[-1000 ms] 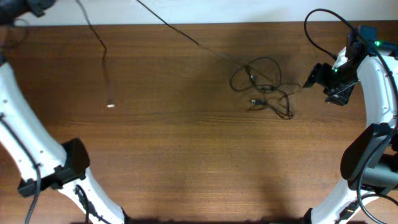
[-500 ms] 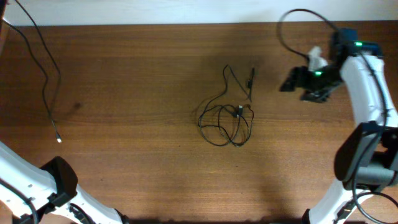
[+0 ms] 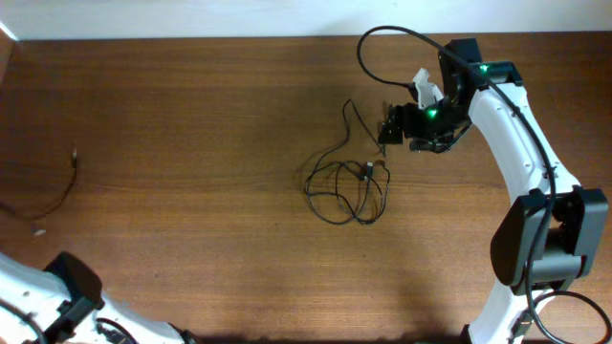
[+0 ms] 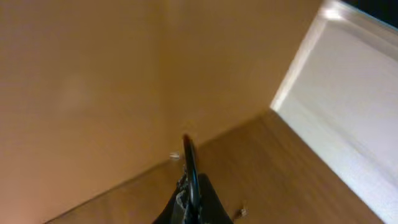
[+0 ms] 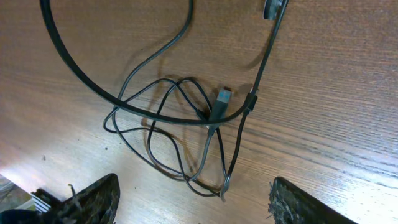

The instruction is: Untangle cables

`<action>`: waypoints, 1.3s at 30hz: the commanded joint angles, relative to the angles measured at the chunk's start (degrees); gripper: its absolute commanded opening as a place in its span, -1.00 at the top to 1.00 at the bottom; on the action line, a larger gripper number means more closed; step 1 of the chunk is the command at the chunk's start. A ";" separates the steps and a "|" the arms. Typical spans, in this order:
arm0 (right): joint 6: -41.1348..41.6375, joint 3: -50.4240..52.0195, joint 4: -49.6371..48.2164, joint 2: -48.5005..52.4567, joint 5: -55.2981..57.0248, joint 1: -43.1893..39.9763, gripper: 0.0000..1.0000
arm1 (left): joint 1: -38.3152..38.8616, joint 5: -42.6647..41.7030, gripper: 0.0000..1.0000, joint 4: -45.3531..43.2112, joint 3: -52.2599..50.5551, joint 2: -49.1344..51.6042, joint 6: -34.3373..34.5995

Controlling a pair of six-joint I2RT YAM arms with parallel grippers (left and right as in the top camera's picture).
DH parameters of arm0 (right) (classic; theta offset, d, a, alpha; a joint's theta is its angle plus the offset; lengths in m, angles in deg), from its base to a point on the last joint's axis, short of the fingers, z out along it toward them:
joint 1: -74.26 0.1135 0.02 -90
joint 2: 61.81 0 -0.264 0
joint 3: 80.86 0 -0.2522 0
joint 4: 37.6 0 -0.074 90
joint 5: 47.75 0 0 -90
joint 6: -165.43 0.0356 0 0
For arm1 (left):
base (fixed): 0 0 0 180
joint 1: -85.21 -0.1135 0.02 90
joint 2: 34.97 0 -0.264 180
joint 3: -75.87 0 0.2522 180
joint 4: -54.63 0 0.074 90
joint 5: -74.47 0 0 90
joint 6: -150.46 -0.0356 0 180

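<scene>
Cables point(image 3: 346, 186) lie tangled mid-table point(image 3: 191, 115): light, limp, thin. Right gripper point(image 5: 196, 200) hangs open above them; pinch beside a plug point(image 5: 222, 99). Left gripper point(image 4: 189, 186) fingers meet; contents unclear

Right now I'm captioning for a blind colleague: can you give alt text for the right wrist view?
A loose tangle of thin black cables lies on a wooden table, a silver-tipped plug near its middle. The right tool hovers above, its fingers spread wide at the bottom corners, holding nothing.
</scene>
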 commanded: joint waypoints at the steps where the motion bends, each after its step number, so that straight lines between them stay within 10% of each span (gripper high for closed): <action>1: 0.20 0.39 0.11 0.35 -0.48 -0.33 -0.56 | -7.02 2.38 1.00 -0.83 0.02 -1.16 3.02; 12: 0.17 0.39 1.55 0.35 1.03 -0.33 -0.57 | -9.55 -2.43 1.00 -2.56 -24.81 3.56 6.88; 23: 0.15 0.39 1.49 0.35 1.05 -0.33 -0.57 | -8.94 -1.33 1.00 -30.97 -72.48 3.56 9.44; 24: 0.13 0.39 1.49 0.35 1.05 -0.33 -0.57 | -8.94 -1.38 0.61 -34.18 -76.83 3.56 9.44; 25: 0.11 0.39 1.49 0.35 1.05 -0.33 -0.57 | -8.94 -1.57 -0.40 -37.27 -80.70 3.56 9.44; 26: -0.04 0.39 1.46 0.35 1.09 -0.33 -0.57 | -8.94 -1.57 -0.99 -38.88 -83.03 3.56 9.44; 39: -0.04 0.39 1.46 0.35 3.87 -0.33 -0.57 | -7.48 -13.64 -0.99 -33.75 -78.60 -16.94 9.38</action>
